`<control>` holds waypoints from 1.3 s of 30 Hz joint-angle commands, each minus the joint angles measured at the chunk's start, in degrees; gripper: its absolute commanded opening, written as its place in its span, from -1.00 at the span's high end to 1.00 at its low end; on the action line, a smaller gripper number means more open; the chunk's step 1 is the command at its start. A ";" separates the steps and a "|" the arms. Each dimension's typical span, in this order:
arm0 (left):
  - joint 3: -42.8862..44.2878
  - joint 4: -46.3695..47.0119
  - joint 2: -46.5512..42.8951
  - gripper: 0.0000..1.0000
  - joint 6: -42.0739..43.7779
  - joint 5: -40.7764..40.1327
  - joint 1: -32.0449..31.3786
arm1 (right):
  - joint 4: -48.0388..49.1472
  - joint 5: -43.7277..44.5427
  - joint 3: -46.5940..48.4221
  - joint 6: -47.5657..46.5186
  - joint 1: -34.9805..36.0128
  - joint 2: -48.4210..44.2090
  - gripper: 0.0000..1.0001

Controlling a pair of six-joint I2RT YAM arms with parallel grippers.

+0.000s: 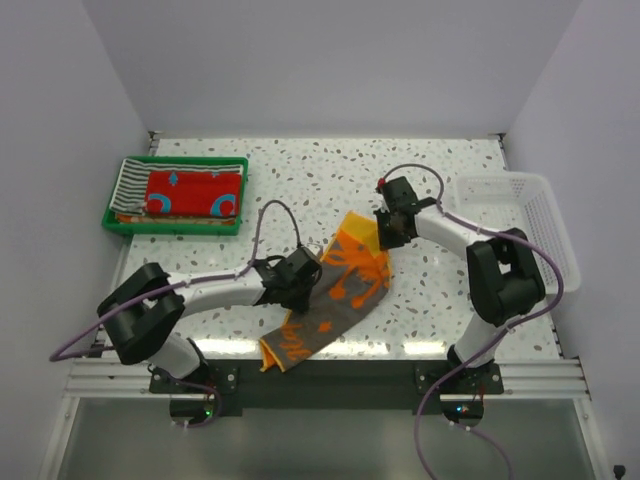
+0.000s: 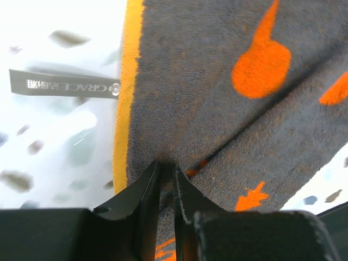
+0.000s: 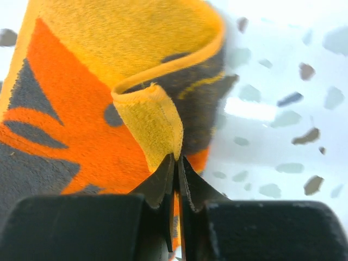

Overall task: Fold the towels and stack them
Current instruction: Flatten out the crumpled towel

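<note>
Towel [image 1: 340, 300], grey with orange shapes, yellow-edged, corner curled

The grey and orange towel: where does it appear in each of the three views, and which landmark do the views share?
Top external: the grey and orange towel lies diagonally in the centre of the picture.
Left wrist: the towel fills the upper right; the left gripper pinches its edge.
Right wrist: the towel fills the left; the right gripper pinches its curled yellow corner.
Shared landmark: the white speckled table top.
</note>
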 commanded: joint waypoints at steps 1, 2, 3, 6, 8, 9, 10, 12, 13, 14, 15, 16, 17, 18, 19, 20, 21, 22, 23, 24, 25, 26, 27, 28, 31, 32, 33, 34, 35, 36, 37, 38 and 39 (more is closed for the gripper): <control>-5.18 -4.88 -6.51 0.60 -7.97 -2.45 2.91 | 4.27 -2.41 3.38 3.23 0.89 -0.25 0.97; -6.41 -4.88 -7.74 0.60 -9.81 -2.80 3.52 | 4.54 -1.46 3.29 4.63 0.63 -0.52 1.00; -6.77 -4.71 -9.41 0.60 -10.52 -2.98 3.79 | 4.63 0.46 3.20 5.42 0.28 -0.78 1.00; -6.86 -4.53 -10.82 0.60 -12.29 -3.33 4.05 | 4.98 2.85 0.93 9.03 -3.14 -2.10 1.00; -6.51 -3.40 -11.27 0.57 -12.64 -2.55 4.05 | 4.54 3.64 -0.92 10.17 -5.59 -2.19 1.00; -5.99 -3.04 -11.79 0.52 -12.90 -2.37 4.05 | 4.28 4.78 -1.28 10.87 -6.13 -2.10 1.00; -5.63 -2.69 -12.06 0.45 -12.99 -2.37 4.05 | 3.75 4.79 -1.98 11.05 -6.48 -1.93 0.88; -3.97 -2.42 -13.11 0.17 -12.73 -2.63 4.05 | 3.05 5.22 -2.42 10.71 -7.01 -2.19 0.75; -3.26 -2.51 -13.55 0.06 -12.47 -3.07 4.05 | 2.26 6.18 -2.51 10.44 -7.10 -2.45 0.59; -1.78 -2.51 -14.34 -0.10 -11.51 -4.20 4.05 | 1.82 7.15 -2.51 9.83 -7.02 -3.24 0.51; -0.80 -2.68 -14.52 -0.17 -10.72 -4.73 4.23 | 1.38 8.03 -2.42 9.30 -7.19 -3.68 0.42; 0.16 -2.77 -14.61 -0.28 -9.75 -5.09 4.49 | 0.25 9.60 -1.90 8.69 -7.10 -4.03 0.23; 2.26 -2.69 -14.26 -0.32 -7.04 -5.27 5.71 | -0.46 10.49 -1.37 7.29 -7.28 -4.30 0.16; 3.41 -2.43 -13.82 -0.35 -5.10 -5.35 6.33 | -0.99 11.02 -0.85 6.41 -7.37 -4.39 0.12; 4.56 -2.07 -13.12 -0.37 -2.99 -5.35 7.12 | -1.52 11.46 0.12 5.27 -7.45 -4.65 0.09; 7.35 -1.11 -11.29 -0.39 1.99 -4.66 8.70 | -1.61 11.64 0.65 3.08 -7.72 -4.56 0.08; 8.95 -0.58 -9.88 -0.40 4.82 -4.13 9.58 | -1.70 11.21 1.35 1.84 -7.89 -4.30 0.08; 10.88 -0.06 -8.38 -0.41 7.46 -3.78 10.37 | -2.05 10.33 2.84 0.61 -8.16 -3.25 0.07; 14.38 0.56 -5.15 -0.42 13.49 -2.90 11.77 | -2.14 8.84 3.63 -1.49 -8.68 -2.63 0.07; 16.50 0.65 -3.20 -0.43 16.33 -2.72 12.40 | -2.66 8.05 5.12 -2.38 -9.03 -1.15 0.07; 18.96 -0.30 -1.27 -0.44 21.06 -2.89 12.93 | -2.84 7.78 5.83 -3.00 -9.39 -0.53 0.07; 23.77 -0.66 0.84 -0.44 23.28 -3.07 13.89 | -2.84 7.78 6.36 -3.35 -9.56 0.00 0.07; 25.99 -1.01 4.86 -0.43 25.31 -3.07 14.42 | -2.84 7.25 6.89 -4.05 -9.56 0.62 0.07; 28.10 -1.45 6.90 -0.42 26.98 -2.98 15.12 | -2.67 6.64 7.76 -4.41 -9.74 1.15 0.08; 36.45 -2.86 14.73 -0.39 31.65 -1.23 17.32 | -2.75 5.49 9.61 -4.59 -9.83 3.26 0.08; 40.30 -3.12 18.23 -0.38 32.96 -0.44 18.11 | -2.84 5.40 10.05 -4.33 -9.92 4.48 0.08; 42.17 -3.30 19.83 -0.38 33.50 -0.17 18.38 | -2.84 5.05 10.41 -4.32 -9.83 4.84 0.08; 44.01 -3.48 21.41 -0.37 33.94 0.18 18.55 | -2.84 4.79 11.02 -4.24 -9.83 5.28 0.08; 46.90 -3.22 24.04 -0.36 34.38 0.62 18.90 | -2.93 4.87 11.29 -4.15 -9.83 5.72 0.08; 48.24 -3.04 25.28 -0.36 34.73 1.14 18.99 | -3.02 5.05 11.55 -4.24 -9.92 6.50 0.08; 49.38 -2.43 26.42 -0.35 34.99 1.67 19.08 | -3.28 5.57 12.07 -4.15 -9.74 6.77 0.08; 51.31 -2.16 28.44 -0.35 35.43 2.37 19.26 | -3.46 5.75 12.25 -3.97 -9.91 7.12 0.08; 52.11 -1.81 29.33 -0.34 35.52 2.64 19.35 | -3.54 6.01 12.34 -3.80 -9.83 7.56 0.08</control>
